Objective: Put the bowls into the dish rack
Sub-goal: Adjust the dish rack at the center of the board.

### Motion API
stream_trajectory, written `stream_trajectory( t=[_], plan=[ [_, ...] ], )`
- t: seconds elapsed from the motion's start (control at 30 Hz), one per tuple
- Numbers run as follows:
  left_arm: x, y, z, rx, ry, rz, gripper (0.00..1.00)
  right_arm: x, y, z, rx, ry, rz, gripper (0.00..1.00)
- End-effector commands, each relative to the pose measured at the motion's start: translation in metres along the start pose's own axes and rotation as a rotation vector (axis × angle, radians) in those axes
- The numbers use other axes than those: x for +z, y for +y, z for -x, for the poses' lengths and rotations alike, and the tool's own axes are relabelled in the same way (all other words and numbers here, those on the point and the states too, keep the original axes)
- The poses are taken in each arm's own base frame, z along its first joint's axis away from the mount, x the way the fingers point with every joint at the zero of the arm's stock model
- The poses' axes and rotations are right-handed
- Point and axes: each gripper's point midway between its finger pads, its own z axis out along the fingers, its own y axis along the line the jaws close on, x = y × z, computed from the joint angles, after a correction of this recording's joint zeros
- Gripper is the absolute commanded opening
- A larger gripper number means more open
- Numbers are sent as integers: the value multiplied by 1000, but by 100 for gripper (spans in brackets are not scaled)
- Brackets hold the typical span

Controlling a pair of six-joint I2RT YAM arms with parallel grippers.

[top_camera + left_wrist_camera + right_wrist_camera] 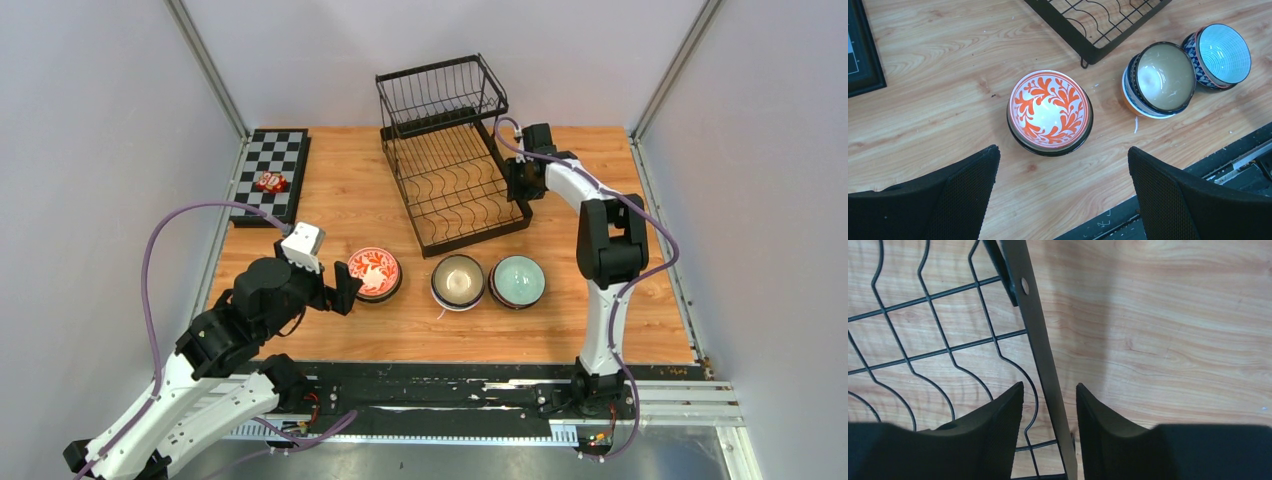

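Note:
Three stacks of bowls stand in a row on the wooden table in front of the dish rack (455,190). The red floral bowl (375,272) (1050,111) lies just ahead of my left gripper (345,290) (1063,150), which is open and holds nothing. To its right a cream dark-rimmed bowl (458,281) (1160,77) sits nested on other bowls. A pale green bowl with a blue-patterned outside (518,280) (1220,55) follows. My right gripper (520,190) (1049,385) is at the rack's right side, its fingers astride the side rail (1035,335) with a gap on each side.
A black-and-white checkerboard (270,175) lies at the back left with a small red object (271,182) on it. The rack's upper wire basket (440,95) stands tilted up at the back. A black strip (450,375) runs along the near table edge.

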Motion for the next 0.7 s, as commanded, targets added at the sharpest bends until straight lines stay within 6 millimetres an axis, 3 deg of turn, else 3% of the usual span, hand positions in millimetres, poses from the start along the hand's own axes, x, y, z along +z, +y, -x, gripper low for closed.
stream_trajectory(
  t=[0.0,0.23,0.67],
  plan=[
    [2,0,-1,6,4,2,100,4,-8,2,37,13,-7,39],
    [3,0,-2,6,6,4,100,0,-8,-4,59,21,-14,3],
    [2,1,-2,3,5,9,100,-19,-10,-32,216,-70,-41,3]
  ],
)
